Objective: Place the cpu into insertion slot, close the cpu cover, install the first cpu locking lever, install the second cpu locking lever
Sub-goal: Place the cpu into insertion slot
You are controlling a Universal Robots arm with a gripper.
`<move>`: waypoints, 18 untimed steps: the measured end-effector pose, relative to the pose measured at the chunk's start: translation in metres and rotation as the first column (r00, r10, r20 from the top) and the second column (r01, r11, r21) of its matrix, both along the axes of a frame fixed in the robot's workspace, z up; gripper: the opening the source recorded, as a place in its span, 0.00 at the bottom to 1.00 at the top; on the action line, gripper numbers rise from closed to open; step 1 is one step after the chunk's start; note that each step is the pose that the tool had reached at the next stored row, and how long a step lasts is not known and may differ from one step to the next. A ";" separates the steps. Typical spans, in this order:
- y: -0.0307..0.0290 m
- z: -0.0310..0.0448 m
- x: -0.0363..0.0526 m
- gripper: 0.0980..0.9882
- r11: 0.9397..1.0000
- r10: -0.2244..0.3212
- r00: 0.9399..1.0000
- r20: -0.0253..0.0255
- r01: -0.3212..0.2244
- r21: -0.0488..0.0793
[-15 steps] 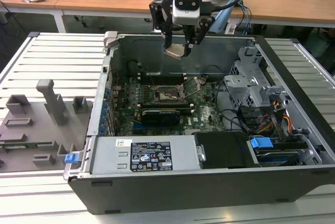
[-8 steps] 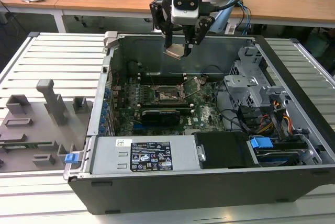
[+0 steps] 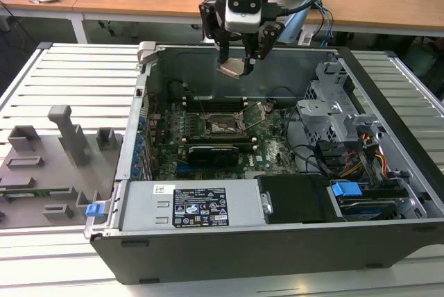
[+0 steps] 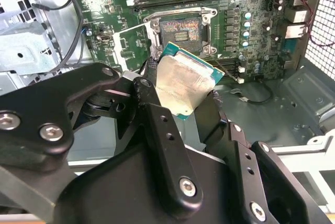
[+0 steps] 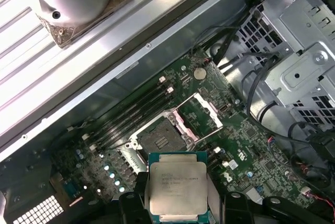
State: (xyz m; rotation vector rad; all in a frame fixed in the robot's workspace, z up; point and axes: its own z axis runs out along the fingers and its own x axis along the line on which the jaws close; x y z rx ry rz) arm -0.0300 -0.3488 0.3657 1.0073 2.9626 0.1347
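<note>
My gripper [image 3: 236,66] hangs high over the open computer case, shut on the cpu [image 3: 231,69], a pale silver square chip on a green backing. In both wrist views the cpu [image 4: 186,85] [image 5: 177,185] sits between the black fingers [image 4: 152,103], tilted, in the air above the board. The insertion slot [image 3: 220,127] [image 4: 182,31] [image 5: 159,137] lies bare on the green motherboard below, its dark centre showing. The cpu cover [image 5: 201,114] [image 4: 131,43] stands swung open beside it. A thin locking lever [image 5: 209,136] sticks up, unlatched.
Memory slots [image 5: 133,114] run along one side of the socket; a black card [image 3: 215,151] lies on the other. A grey drive cage [image 3: 333,116] with cables stands at the exterior view's right and a power supply [image 3: 198,207] at the front. A grey fixture tray [image 3: 55,165] lies outside the case.
</note>
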 end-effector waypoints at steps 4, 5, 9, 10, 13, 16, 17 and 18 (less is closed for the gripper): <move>0.0000 0.0000 0.0000 0.48 1.000 -0.014 1.000 0.000 0.014 0.000; 0.0000 0.0000 0.0000 0.48 1.000 -0.017 1.000 0.000 0.017 0.000; 0.0000 0.0000 0.0000 0.48 0.999 -0.037 0.999 0.000 0.037 0.000; 0.0000 0.0000 0.0000 0.48 0.999 -0.042 0.999 0.000 0.042 0.000; 0.0000 0.0000 0.0000 0.48 0.998 -0.065 0.998 0.000 0.065 0.000; 0.0000 0.0000 0.0000 0.48 0.992 -0.125 0.992 0.000 0.125 0.000; 0.0000 0.0000 0.0000 0.48 0.991 -0.137 0.991 0.000 0.137 0.000; 0.0000 -0.0001 0.0000 0.48 0.989 -0.147 0.989 0.000 0.147 0.000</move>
